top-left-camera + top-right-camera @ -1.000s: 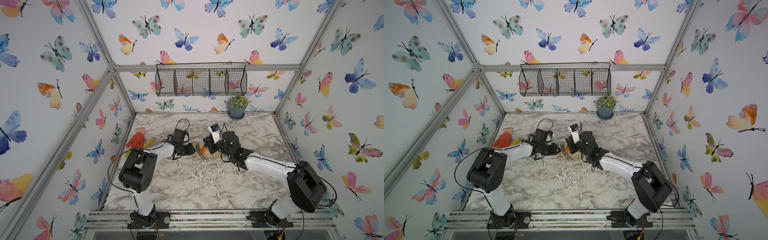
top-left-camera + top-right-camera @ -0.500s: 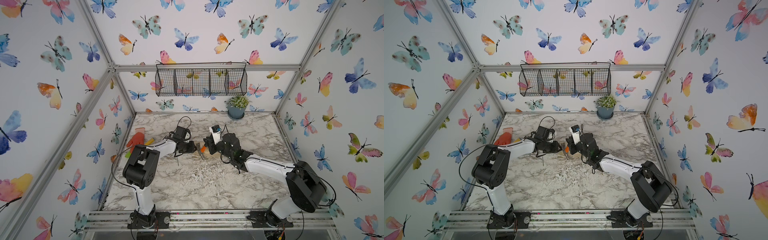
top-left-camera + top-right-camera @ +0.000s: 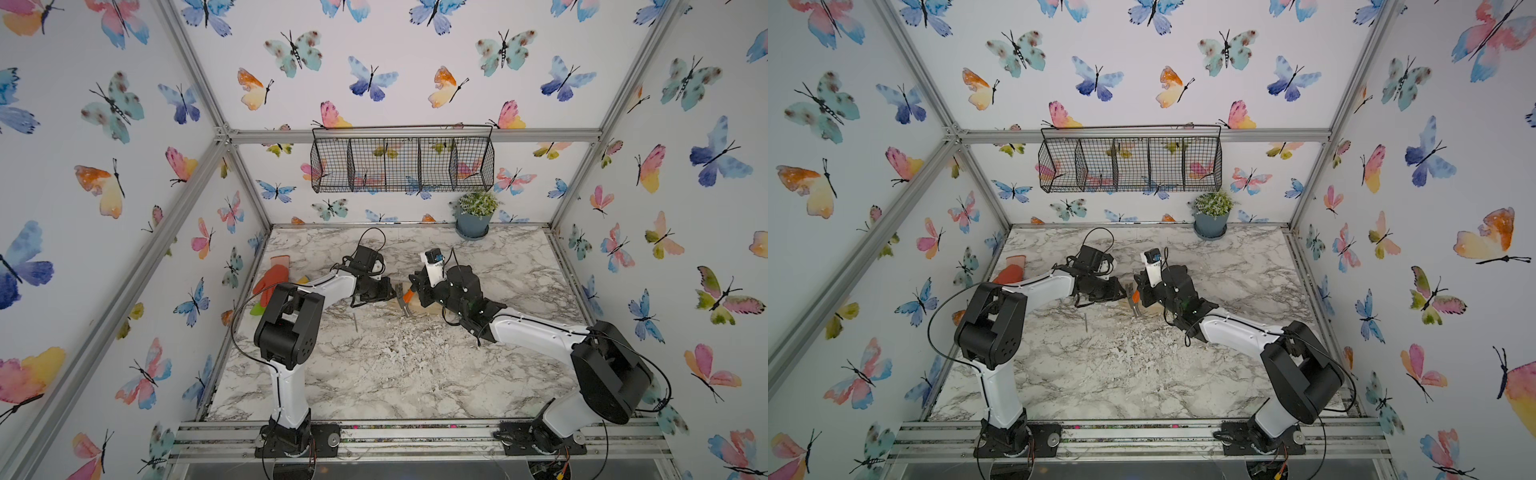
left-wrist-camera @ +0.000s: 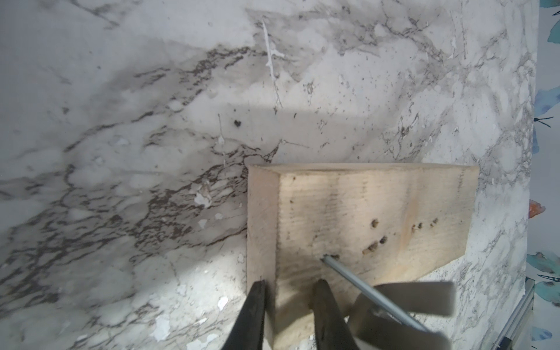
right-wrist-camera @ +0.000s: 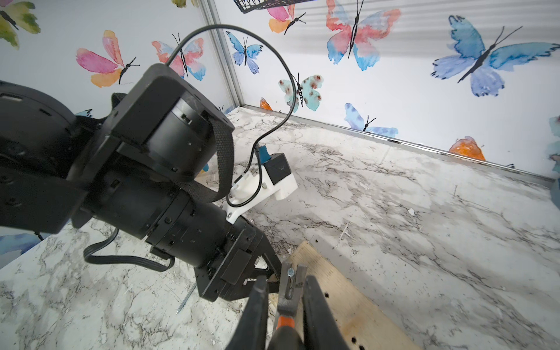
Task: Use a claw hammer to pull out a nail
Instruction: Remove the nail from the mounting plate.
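— What carries it all?
— A marble-patterned bench (image 3: 395, 374), scuffed and flecked white.
— And lying on it?
— A wood block (image 4: 363, 206) mid-bench, a loose nail (image 3: 1086, 322) near it, a potted plant (image 3: 473, 214) at the back, an orange glove (image 3: 272, 278) by the wall.

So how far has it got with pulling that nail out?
Done: the right gripper holds the claw hammer, and its claw is hooked under the nail head. In hand: the nail leans, most of its shank out, its tip at the wooden block, whose edge the left gripper straddles. Left: lifting the nail free.
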You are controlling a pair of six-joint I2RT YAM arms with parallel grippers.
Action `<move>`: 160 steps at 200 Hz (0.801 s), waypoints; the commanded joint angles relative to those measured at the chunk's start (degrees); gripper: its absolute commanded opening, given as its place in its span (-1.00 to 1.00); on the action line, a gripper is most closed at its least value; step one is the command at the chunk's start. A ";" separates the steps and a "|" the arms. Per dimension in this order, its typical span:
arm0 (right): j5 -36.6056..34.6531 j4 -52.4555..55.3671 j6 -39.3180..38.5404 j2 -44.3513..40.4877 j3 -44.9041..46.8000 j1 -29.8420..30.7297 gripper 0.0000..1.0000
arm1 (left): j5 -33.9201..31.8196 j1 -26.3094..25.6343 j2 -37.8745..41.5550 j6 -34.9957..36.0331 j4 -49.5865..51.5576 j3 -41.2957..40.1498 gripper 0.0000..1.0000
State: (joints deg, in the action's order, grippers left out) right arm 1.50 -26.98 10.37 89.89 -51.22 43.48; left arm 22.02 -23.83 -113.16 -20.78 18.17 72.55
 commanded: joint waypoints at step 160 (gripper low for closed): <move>-2.20 -16.13 -4.56 3.10 10.72 0.99 -0.94 | -9.83 -1.12 -18.51 2.32 15.61 -2.98 -0.63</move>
State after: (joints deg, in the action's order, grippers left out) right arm -0.54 -42.57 9.39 89.78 -42.44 43.92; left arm 24.40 -22.96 -116.99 -19.70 20.08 76.88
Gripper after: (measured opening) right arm 0.201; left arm 0.213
